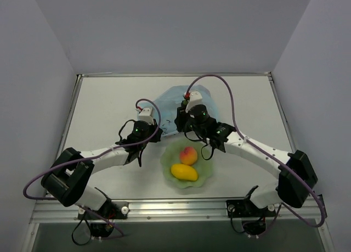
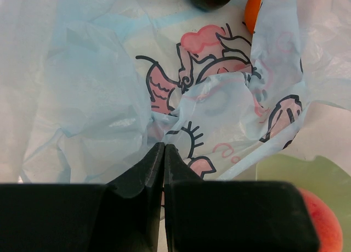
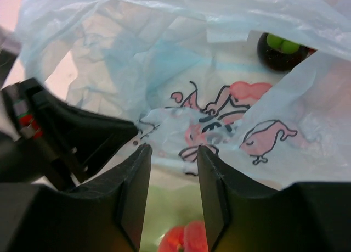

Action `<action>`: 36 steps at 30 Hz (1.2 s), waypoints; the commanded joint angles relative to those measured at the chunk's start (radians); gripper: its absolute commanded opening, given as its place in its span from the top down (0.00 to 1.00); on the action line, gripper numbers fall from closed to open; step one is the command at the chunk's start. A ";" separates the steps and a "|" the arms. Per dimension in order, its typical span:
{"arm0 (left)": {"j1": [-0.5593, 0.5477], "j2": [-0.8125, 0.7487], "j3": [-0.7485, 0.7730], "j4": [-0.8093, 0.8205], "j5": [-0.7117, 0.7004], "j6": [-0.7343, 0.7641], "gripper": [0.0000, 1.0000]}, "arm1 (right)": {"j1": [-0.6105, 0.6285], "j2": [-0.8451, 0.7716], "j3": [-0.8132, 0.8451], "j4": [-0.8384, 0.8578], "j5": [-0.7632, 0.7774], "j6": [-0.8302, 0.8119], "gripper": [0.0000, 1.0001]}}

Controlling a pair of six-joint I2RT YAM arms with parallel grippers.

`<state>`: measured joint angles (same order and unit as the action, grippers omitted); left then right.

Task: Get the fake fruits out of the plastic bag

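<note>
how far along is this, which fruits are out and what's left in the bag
Done: a pink-orange peach-like fruit and a yellow mango-shaped fruit lie in the pale green scalloped bowl. In hand: the left gripper is shut on the edge of the crinkly light-blue plastic bag, the right gripper open at its mouth. Left: a dark round fruit and an orange piece show inside the bag.

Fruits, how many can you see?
4. Two lie in the green bowl: a peach and a yellow mango. Two show inside the plastic bag: a dark round fruit and an orange one. More may be hidden under the plastic.
</note>
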<state>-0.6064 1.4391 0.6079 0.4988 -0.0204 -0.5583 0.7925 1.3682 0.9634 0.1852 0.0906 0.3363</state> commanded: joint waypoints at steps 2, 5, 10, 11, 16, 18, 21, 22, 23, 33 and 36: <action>0.007 -0.037 0.012 0.034 0.020 -0.017 0.98 | -0.012 0.171 0.127 0.003 0.190 -0.075 0.71; 0.007 -0.051 0.007 0.035 0.020 -0.018 0.98 | -0.016 0.296 0.198 0.049 0.227 -0.105 0.75; 0.005 -0.049 0.007 0.038 0.046 -0.022 0.98 | -0.050 0.475 0.297 0.112 0.310 -0.150 0.72; 0.004 -0.046 0.007 0.041 0.048 -0.025 0.98 | -0.058 0.497 0.326 0.123 0.345 -0.158 0.71; 0.005 -0.039 0.012 0.043 0.063 -0.029 0.98 | -0.096 0.580 0.368 0.184 0.440 -0.195 0.62; 0.005 -0.042 0.013 0.043 0.065 -0.029 0.97 | -0.116 0.611 0.392 0.203 0.457 -0.203 0.55; 0.005 -0.042 0.012 0.043 0.063 -0.031 0.98 | -0.139 0.654 0.420 0.204 0.472 -0.198 0.48; 0.005 -0.043 0.012 0.043 0.063 -0.029 0.98 | -0.145 0.673 0.438 0.204 0.465 -0.195 0.47; 0.005 -0.043 0.012 0.041 0.063 -0.031 0.98 | -0.159 0.684 0.448 0.206 0.454 -0.194 0.44; 0.005 -0.028 0.015 0.044 0.063 -0.029 0.98 | -0.205 0.818 0.567 0.204 0.376 -0.192 0.31; 0.005 -0.023 0.016 0.044 0.063 -0.029 0.97 | -0.214 0.842 0.572 0.201 0.356 -0.181 0.30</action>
<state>-0.6064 1.4250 0.6064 0.5064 0.0315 -0.5800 0.5880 2.1956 1.4967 0.3649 0.4599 0.1520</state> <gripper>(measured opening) 0.026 0.700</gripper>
